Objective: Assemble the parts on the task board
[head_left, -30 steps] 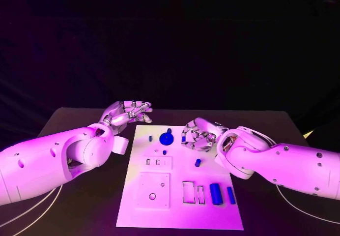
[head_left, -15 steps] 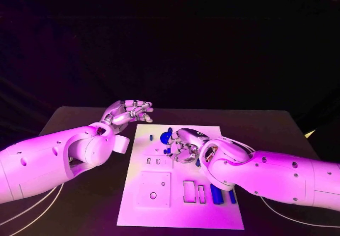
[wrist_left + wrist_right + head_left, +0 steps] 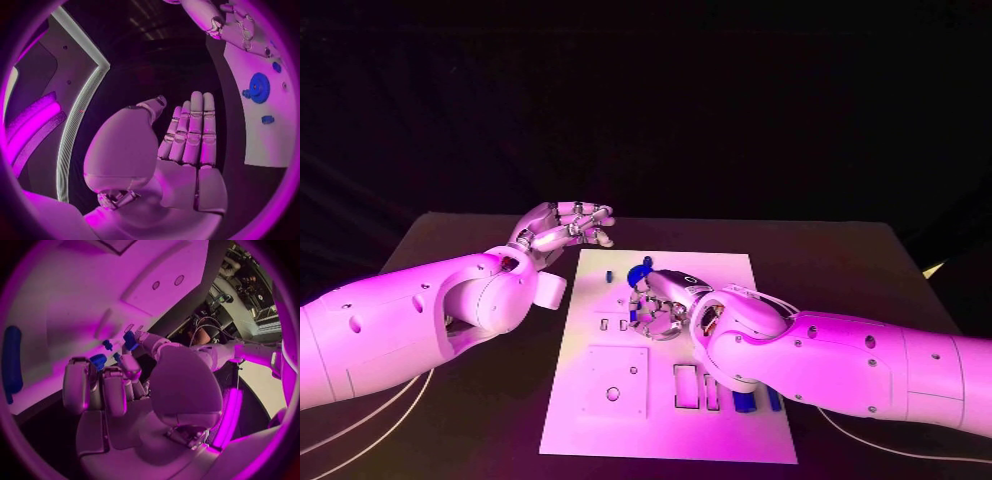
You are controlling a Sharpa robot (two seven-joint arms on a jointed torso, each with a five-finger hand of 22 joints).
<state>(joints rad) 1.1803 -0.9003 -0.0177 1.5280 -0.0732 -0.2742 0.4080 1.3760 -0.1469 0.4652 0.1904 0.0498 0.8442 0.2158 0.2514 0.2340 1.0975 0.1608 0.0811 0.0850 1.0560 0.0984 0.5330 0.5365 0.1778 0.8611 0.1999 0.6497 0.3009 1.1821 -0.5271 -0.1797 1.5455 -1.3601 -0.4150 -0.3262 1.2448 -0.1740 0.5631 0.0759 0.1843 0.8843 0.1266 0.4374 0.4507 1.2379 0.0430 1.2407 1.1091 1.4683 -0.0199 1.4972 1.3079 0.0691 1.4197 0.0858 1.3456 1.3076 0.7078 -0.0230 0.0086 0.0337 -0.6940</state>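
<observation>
Several small blue parts [image 3: 642, 278] on the white task board [image 3: 733, 437]: light, rigid, slick, best pinched by the sides. Right robot hand [image 3: 661, 305] curled over them, hold unclear. Left robot hand [image 3: 567, 228] empty, fingers extended, beside the board.

Left arm [image 3: 416, 320], right arm [image 3: 877, 365]: smooth white rounded shells, small dark screw holes. Left hand [image 3: 564, 227], right hand [image 3: 664, 305]: silver, segmented fingers.

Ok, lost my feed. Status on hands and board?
Left hand open, hovering off the board's far left corner. Right hand over mid-board, fingers among small blue parts; grip unclear. Nothing blocking.
</observation>
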